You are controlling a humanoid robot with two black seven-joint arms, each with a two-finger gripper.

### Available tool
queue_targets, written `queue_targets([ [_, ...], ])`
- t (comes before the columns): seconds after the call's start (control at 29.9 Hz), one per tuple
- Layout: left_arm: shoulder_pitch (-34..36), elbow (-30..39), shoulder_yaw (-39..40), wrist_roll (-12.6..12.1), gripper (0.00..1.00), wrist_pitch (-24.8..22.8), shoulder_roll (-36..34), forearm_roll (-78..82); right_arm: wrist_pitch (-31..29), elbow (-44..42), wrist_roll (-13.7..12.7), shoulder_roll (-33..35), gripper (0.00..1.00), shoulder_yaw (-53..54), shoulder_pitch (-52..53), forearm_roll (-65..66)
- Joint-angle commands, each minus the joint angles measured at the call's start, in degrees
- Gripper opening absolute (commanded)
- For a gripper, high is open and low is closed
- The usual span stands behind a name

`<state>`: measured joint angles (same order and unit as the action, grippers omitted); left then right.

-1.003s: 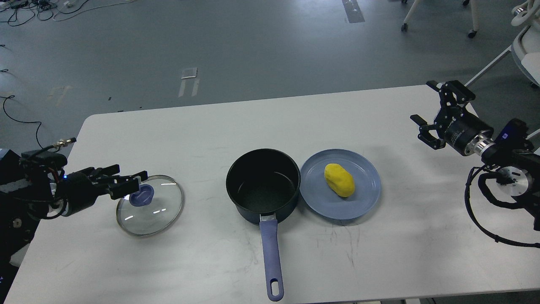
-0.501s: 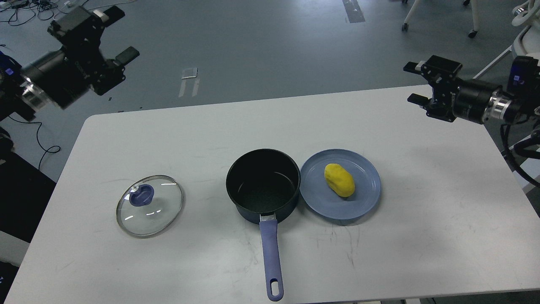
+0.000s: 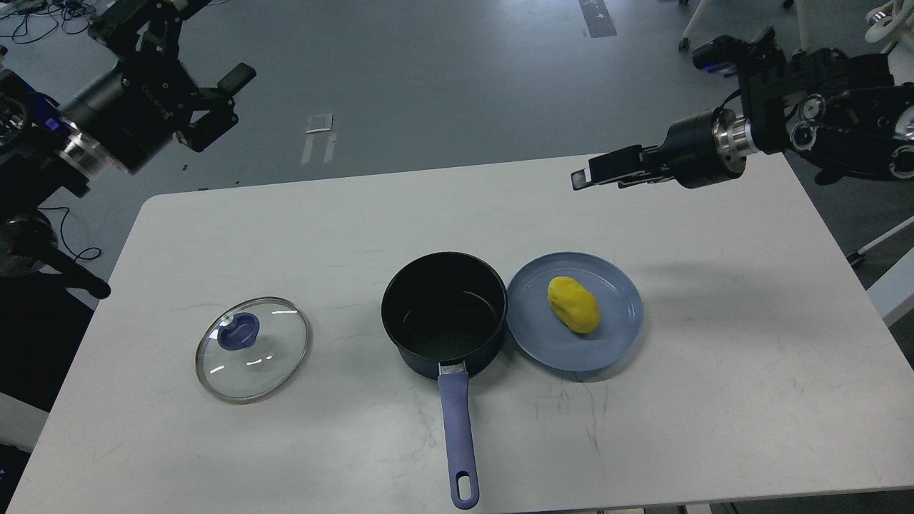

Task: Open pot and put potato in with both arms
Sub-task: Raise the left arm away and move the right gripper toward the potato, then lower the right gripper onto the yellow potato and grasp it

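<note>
The dark blue pot (image 3: 444, 314) stands open at the table's middle, its blue handle (image 3: 457, 435) pointing toward the front edge. Its glass lid (image 3: 253, 349) with a blue knob lies flat on the table to the left. The yellow potato (image 3: 573, 305) lies on a blue plate (image 3: 614, 343) touching the pot's right side. My left gripper (image 3: 211, 44) is raised high off the table's back left corner, open and empty. My right gripper (image 3: 584, 178) points left above the back of the table, beyond the plate. It is seen side-on, so its fingers cannot be told apart.
The white table (image 3: 750, 371) has scuff marks near the front. Chair legs (image 3: 685, 36) and cables (image 3: 43, 14) are on the grey floor behind. A white chair (image 3: 892, 285) edges in at the right.
My left arm moved away from the lid's knob and rose to the back left. My right gripper lifted, turned and reached left over the back of the table. Lid, pot and potato stayed put.
</note>
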<state>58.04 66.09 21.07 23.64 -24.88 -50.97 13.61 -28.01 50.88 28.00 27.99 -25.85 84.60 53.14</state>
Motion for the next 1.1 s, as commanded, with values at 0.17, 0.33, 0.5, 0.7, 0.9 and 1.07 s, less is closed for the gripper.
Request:
queue_targets([
  [0.17,0.1,0.0,1.1,-0.3,0.98,-0.4,1.7,0.2,0.0,0.0,0.0,-7.2,0.99,-8.8,1.2,7.9],
  [0.33,0.1,0.0,1.1,-0.3,0.98,-0.5,1.9,0.2,0.0,-0.1,0.0,-10.1,0.99,-12.0,1.1,8.5],
  [0.5,0.2,-0.3,1.2,-0.3,0.98,-0.5,2.7,0.2,0.0,-0.4,0.0,-12.0,0.99,-13.3,0.6,8.5],
  [0.7,0.1,-0.3,1.2,-0.2,0.98,-0.5,2.9,0.2,0.0,-1.2,0.0,-13.7,0.99,-15.4,-0.6,8.5],
  [0.9,0.2,-0.3,1.3,-0.2,0.98,-0.6,2.8,0.1,0.0,-2.3,0.0,-15.6,0.99,-15.9,-1.8,8.5],
  [1.07,0.1,-0.3,1.9,-0.1,0.98,-0.6,2.5,0.1,0.0,-3.7,0.0,-17.0,0.99,-16.0,-2.9,8.5],
])
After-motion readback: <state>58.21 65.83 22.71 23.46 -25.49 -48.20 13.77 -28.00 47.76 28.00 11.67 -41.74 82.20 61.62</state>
